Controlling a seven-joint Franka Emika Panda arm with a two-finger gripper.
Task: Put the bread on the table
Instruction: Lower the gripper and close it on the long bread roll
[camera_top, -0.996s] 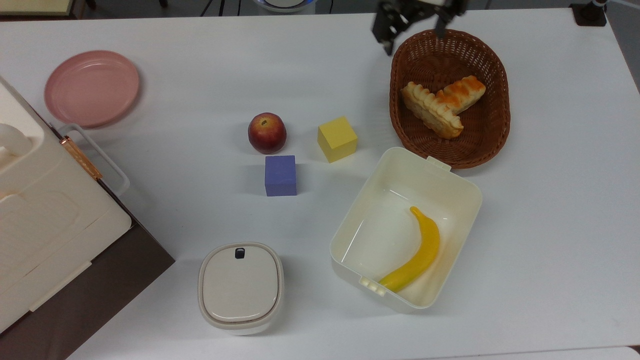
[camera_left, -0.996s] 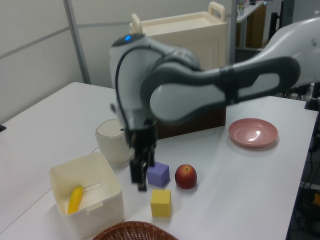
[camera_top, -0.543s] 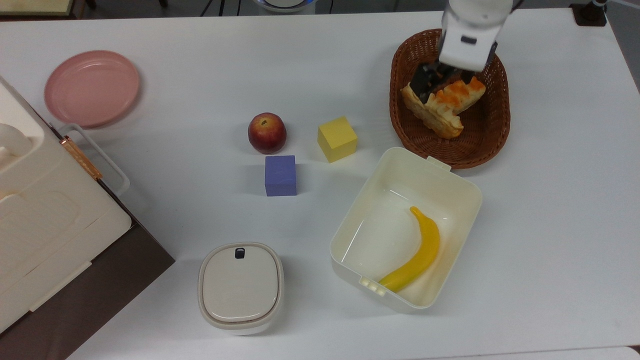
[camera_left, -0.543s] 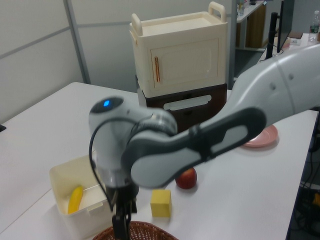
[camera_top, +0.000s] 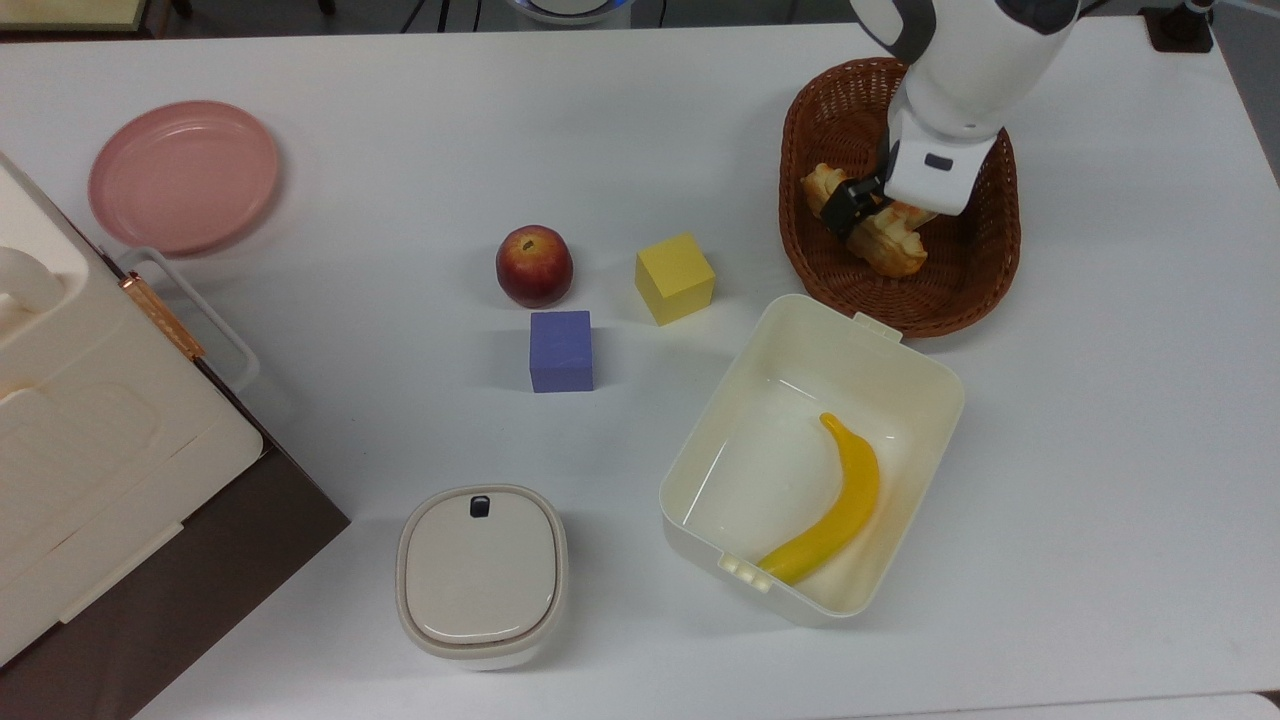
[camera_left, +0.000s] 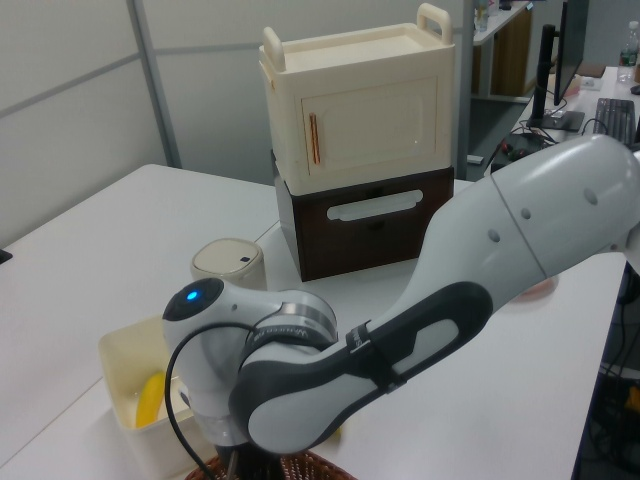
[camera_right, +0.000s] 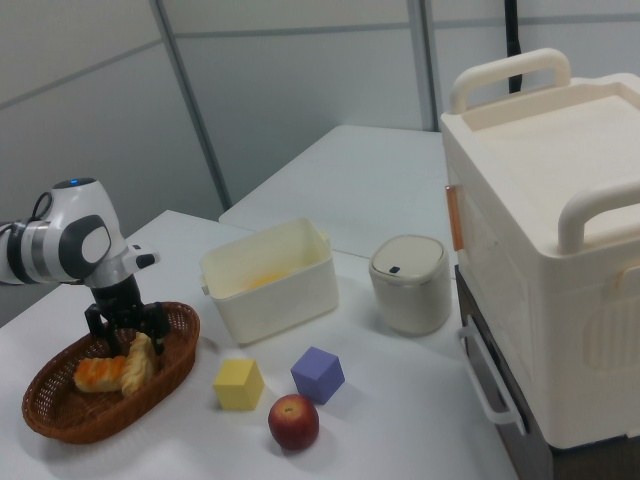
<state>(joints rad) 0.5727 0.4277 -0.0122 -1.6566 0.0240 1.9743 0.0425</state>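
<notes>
The hand (camera_right: 127, 322) straddles the ridged bread (camera_right: 139, 362) lying in the wicker basket (camera_top: 985, 275) beside the glazed bun (camera_right: 97, 372), fingers seemingly spread and not yet clamped — best close across the loaf's middle, lift clear of the rim, then lower onto bare worktop (camera_top: 400, 150).

Grey panelled walls (camera_right: 300, 90) (desks behind)

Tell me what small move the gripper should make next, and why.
Probably close the fingers on the bread. The gripper is down inside the wicker basket, open and straddling the loaf, which lies there against the glazed bun.
</notes>
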